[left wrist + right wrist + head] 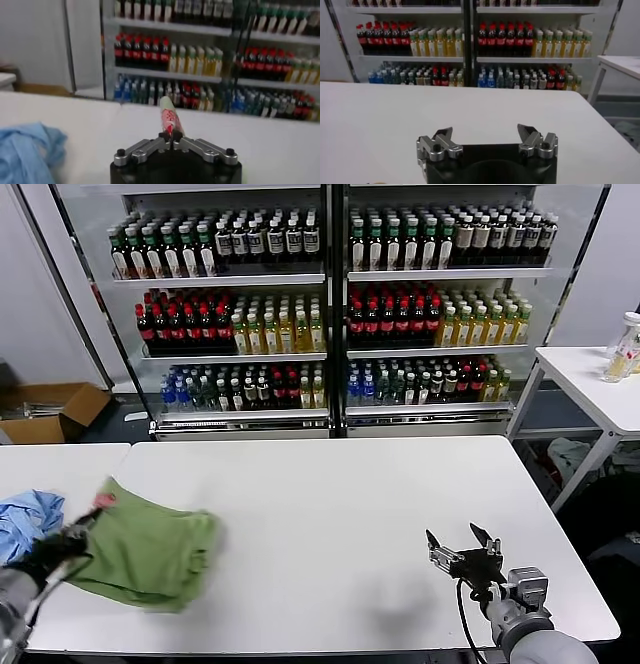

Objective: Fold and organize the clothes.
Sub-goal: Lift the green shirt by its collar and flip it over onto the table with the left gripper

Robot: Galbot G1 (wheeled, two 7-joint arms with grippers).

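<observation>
The light green polo shirt (148, 549) lies loosely on the white table (330, 504) at the front left. My left gripper (85, 527) is shut on the shirt's left edge, where the red-and-white print shows. In the left wrist view the pinched strip of printed cloth (169, 116) stands up from the closed gripper (170, 135). My right gripper (461, 546) is open and empty above the table's front right; it also shows in the right wrist view (484, 136).
A light blue garment (25, 521) lies crumpled on the neighbouring table at the far left, also in the left wrist view (27, 152). Drink shelves (330, 304) stand behind the table. A second white table (600, 384) with bottles stands at the right. A cardboard box (45, 409) sits on the floor at the left.
</observation>
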